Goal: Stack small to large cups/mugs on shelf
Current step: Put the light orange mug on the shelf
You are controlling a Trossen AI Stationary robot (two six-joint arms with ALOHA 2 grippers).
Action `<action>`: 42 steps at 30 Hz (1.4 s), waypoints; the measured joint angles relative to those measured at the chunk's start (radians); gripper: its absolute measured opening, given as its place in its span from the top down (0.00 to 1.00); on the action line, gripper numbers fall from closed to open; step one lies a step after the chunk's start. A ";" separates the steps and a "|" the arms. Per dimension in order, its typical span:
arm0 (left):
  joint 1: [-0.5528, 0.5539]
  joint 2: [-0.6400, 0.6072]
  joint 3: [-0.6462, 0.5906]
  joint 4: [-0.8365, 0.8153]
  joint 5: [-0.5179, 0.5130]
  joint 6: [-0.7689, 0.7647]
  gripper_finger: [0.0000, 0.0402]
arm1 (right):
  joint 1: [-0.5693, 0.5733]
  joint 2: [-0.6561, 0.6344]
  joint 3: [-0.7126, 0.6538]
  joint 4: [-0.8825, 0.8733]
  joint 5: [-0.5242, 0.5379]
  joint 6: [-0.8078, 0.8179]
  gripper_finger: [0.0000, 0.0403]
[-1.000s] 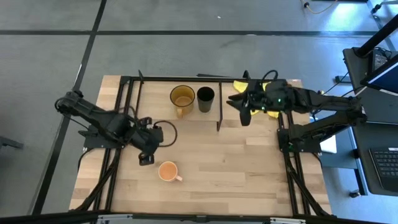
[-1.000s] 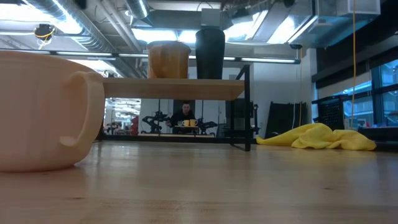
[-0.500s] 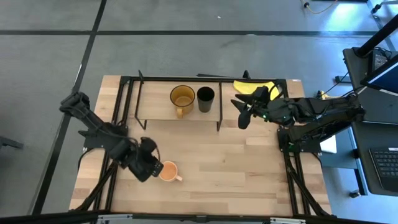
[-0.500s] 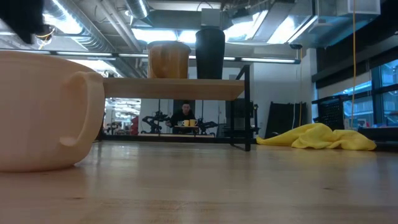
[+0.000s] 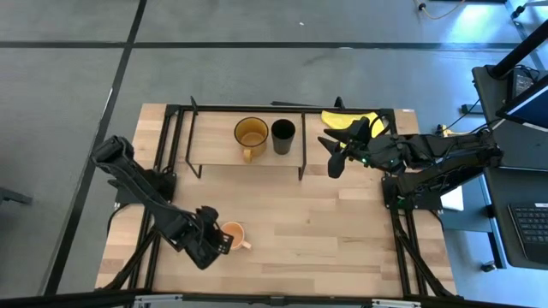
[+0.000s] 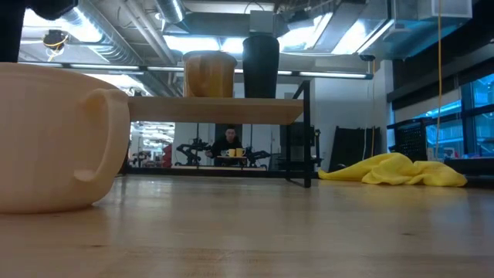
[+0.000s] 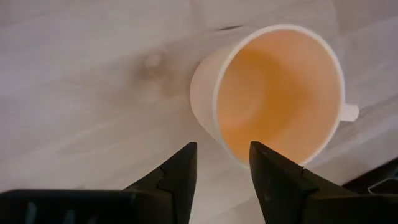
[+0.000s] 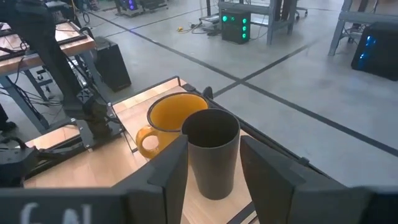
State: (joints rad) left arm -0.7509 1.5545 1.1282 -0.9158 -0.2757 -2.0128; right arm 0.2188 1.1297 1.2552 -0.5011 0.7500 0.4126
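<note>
Three vessels are concerned: a small black handleless cup and a wider amber-yellow mug with handle are already set side by side on the light wooden board of the low black-rod shelf, while a peach-orange mug with handle is left standing upright on the wooden table, well apart from the shelf, near the front edge. That mug appears to be the piece not yet shelved, which would explain why the left gripper is held just beside and above its rim. From the left wrist view its fingers are seen spread apart, with nothing held between them and the mug lying just ahead, untouched. The right gripper is held off the shelf's right end, aimed at the black cup; its jaws are parted and empty. A crumpled yellow cloth lies behind it.
</note>
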 joint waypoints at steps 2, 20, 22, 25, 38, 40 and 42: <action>0.002 0.018 0.000 0.015 0.000 -0.010 0.65 | 0.000 0.000 0.000 -0.001 -0.001 -0.002 0.63; 0.087 0.107 0.000 -0.005 0.006 0.103 0.80 | 0.000 0.000 0.000 -0.032 -0.001 -0.028 0.63; 0.098 0.107 0.000 -0.017 0.011 0.130 0.88 | 0.000 0.000 0.000 -0.041 -0.001 -0.023 0.63; 0.112 0.107 0.000 -0.016 0.013 0.178 0.97 | 0.000 0.000 0.000 -0.056 -0.001 -0.003 0.63; 0.177 0.003 0.276 -0.392 0.003 0.560 0.99 | 0.000 0.000 -0.001 -0.071 -0.001 0.002 0.63; 0.186 -0.026 0.404 -0.573 -0.038 0.671 0.99 | 0.000 0.000 -0.001 -0.071 -0.001 0.002 0.63; 0.200 -0.046 0.510 -0.675 -0.082 0.819 0.99 | 0.000 0.000 -0.001 -0.073 -0.001 0.002 0.63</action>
State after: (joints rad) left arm -0.5514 1.5086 1.6380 -1.5905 -0.3578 -1.1938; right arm 0.2188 1.1297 1.2545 -0.5742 0.7486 0.4141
